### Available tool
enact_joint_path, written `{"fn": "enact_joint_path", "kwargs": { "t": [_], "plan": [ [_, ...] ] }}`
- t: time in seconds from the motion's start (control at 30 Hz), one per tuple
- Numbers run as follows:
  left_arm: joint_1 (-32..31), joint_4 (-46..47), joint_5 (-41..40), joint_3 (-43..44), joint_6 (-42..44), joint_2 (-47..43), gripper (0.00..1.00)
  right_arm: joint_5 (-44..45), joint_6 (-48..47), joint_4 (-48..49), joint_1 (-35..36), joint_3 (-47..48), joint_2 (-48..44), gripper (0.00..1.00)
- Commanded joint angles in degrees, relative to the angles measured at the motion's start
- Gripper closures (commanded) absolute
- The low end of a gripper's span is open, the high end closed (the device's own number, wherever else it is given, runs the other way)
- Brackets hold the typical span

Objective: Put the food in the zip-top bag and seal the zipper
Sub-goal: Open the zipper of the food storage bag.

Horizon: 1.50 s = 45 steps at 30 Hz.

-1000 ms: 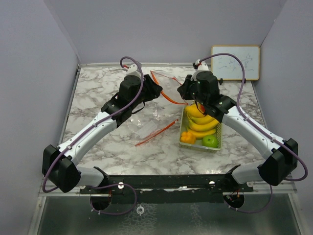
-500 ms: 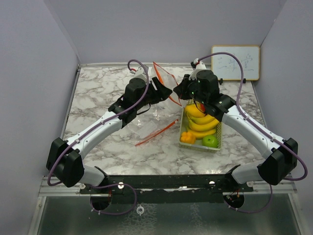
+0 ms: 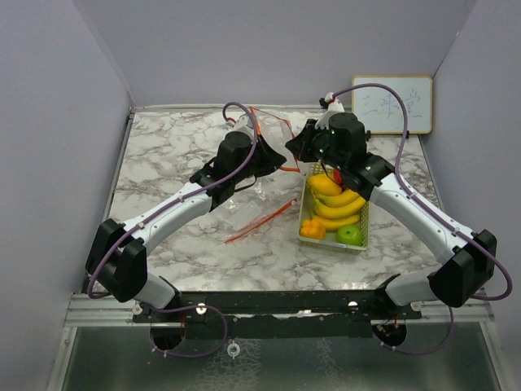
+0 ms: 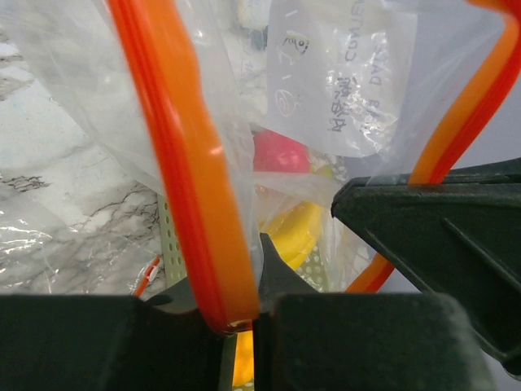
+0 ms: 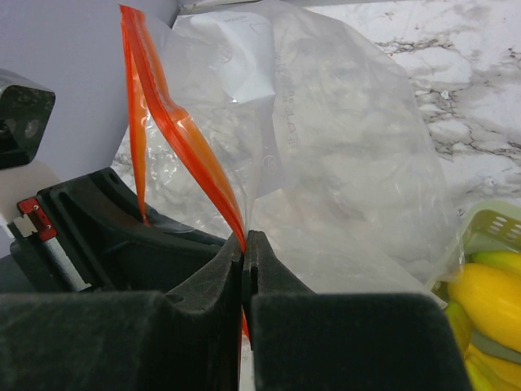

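From above I see the food (image 3: 334,204) lying in the mesh tray (image 3: 364,232) beside the raised zip-top bag (image 3: 262,122); at the left wrist, my left gripper (image 4: 244,319) is clamped on its orange zipper (image 4: 187,163); at the right wrist, my right gripper (image 5: 244,252) is pinched tight on that strip too.

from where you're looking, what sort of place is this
Probably a robot test booth, not a kitchen: plain walls box in a marble-print table, the left arm and right arm are bolted at its near edge, and a small whiteboard stands at the back.
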Motion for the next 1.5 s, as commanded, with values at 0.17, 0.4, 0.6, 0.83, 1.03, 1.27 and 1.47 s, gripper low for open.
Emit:
{"fn": "enact_joint_path", "kwargs": {
  "t": [0.17, 0.4, 0.6, 0.83, 1.03, 1.27, 1.47],
  "plan": [
    [2.1, -18.8, -9.7, 11.0, 11.0, -2.1, 1.00, 11.2, -1.3, -0.7, -0.1, -1.2, -3.4, 0.98],
    [2.7, -43.9, -13.0, 21.0, 25.3, -6.8, 1.00, 20.5, 0.5, 0.3, -1.0, -3.9, -1.2, 0.98],
    [2.8, -55.7, -12.0, 21.3, 30.7, -7.0, 1.00, 18.9, 3.1, -6.5, -1.0, -1.7, 4.3, 0.98],
    [2.8, -49.1, -6.0, 11.1, 28.5, -7.1, 1.00, 11.2, 0.9, -6.4, -1.0, -8.1, 5.2, 0.96],
    [2.7, -38.6, -2.0, 6.7, 24.8, -1.9, 1.00, 4.4, -3.1, -6.4, -1.0, -7.5, 2.4, 0.70],
    [2.8, -35.6, 0.1, 6.3, 24.7, 1.1, 1.00, 2.8, -5.2, -8.2, -1.0, -6.6, -1.3, 0.56],
    [2.7, -34.7, 0.5, 6.7, 24.5, 2.2, 1.00, 10.5, -6.1, -9.9, -1.0, -7.6, -6.7, 0.47]
  ]
}}
